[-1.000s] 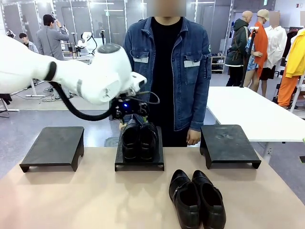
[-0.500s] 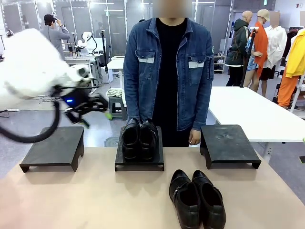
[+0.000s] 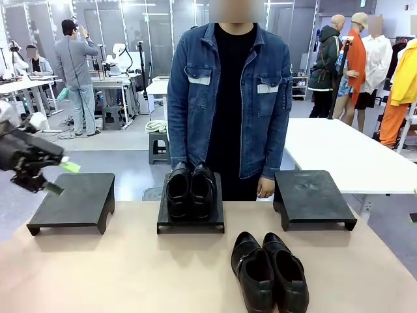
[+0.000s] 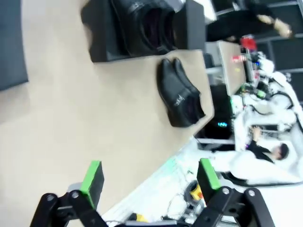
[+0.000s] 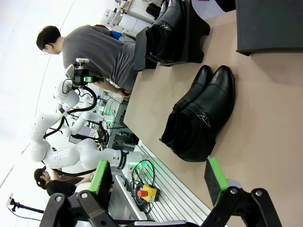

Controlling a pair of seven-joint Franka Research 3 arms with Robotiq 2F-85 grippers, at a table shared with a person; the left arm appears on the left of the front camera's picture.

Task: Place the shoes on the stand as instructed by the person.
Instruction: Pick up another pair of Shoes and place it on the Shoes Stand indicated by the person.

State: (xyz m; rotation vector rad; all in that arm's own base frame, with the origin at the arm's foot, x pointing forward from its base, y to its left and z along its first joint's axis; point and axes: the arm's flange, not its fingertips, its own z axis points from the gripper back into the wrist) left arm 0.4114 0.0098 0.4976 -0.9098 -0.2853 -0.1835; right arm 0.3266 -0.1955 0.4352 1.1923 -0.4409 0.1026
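Observation:
One pair of glossy black shoes (image 3: 190,189) stands on the middle black stand (image 3: 190,225), right in front of the person (image 3: 228,98) in a denim jacket. A second pair (image 3: 269,272) lies on the table at the near right. My left gripper (image 3: 62,178) hangs open and holds nothing at the far left, above the left stand (image 3: 71,199). In the left wrist view the left gripper (image 4: 150,176) is open, far from the table pair (image 4: 180,92) and the pair on the stand (image 4: 147,21). In the right wrist view my right gripper (image 5: 157,176) is open, short of the table pair (image 5: 199,116).
A third black stand (image 3: 313,195) sits at the far right of the tan table (image 3: 130,274), with nothing on it, as does the left stand. The person's hand (image 3: 264,188) hangs by the table's far edge. A white table (image 3: 339,150) stands behind on the right.
My left arm has pulled back from over the middle stand to the far left, its gripper open. The pair stays on the middle stand; the table pair has not moved.

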